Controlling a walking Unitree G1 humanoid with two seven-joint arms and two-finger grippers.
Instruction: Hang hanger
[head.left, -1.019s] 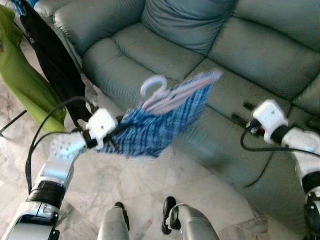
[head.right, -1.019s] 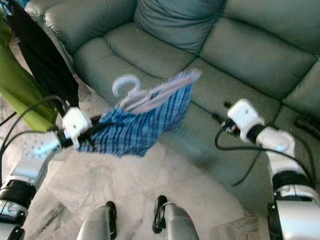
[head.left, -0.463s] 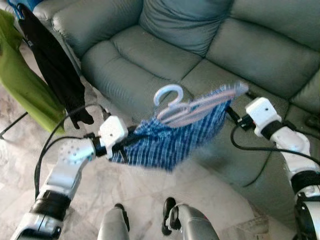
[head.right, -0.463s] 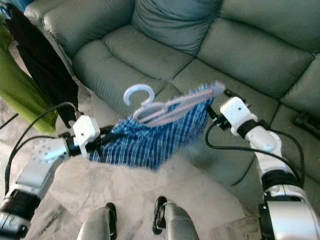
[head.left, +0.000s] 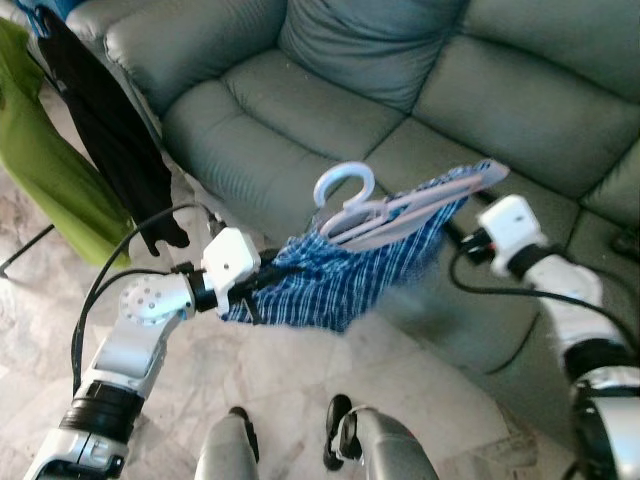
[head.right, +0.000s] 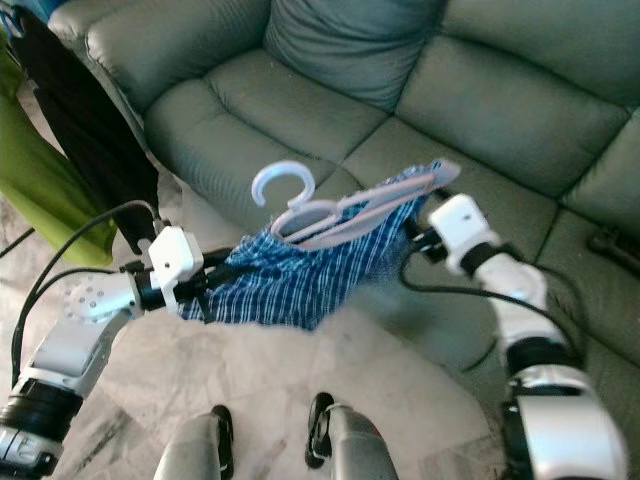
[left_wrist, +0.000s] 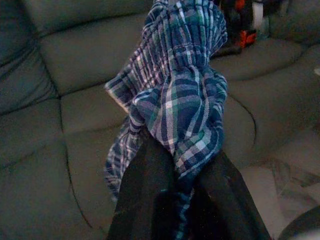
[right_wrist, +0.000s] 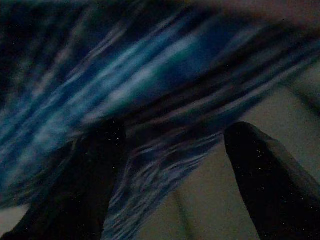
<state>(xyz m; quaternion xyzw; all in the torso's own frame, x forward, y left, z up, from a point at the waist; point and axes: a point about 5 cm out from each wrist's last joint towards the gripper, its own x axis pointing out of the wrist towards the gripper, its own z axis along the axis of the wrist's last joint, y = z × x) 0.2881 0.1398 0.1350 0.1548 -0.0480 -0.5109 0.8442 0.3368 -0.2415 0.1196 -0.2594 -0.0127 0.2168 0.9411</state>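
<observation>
A pale pink plastic hanger (head.left: 385, 212) with a white hook lies along the top of a blue plaid cloth (head.left: 330, 285), held in the air in front of the sofa. My left gripper (head.left: 262, 283) is shut on the bunched left end of the cloth (left_wrist: 177, 95), pinched between its black fingers (left_wrist: 150, 200). My right gripper (head.left: 455, 235) is at the right end of the hanger and cloth. In the right wrist view it (right_wrist: 170, 145) stands open, and the blurred plaid cloth (right_wrist: 125, 75) reaches between its fingers (right_wrist: 265, 165).
A grey-green sofa (head.left: 300, 110) spans the back. At the left hang a black garment (head.left: 110, 140) and a green garment (head.left: 40, 190). Marble floor (head.left: 300, 400) lies below, with my legs near the bottom edge. A dark object (head.left: 625, 243) lies on the sofa at the right.
My right gripper has moved left up to the hanger's right end. The left gripper and cloth shifted right and slightly up, hanger riding along.
</observation>
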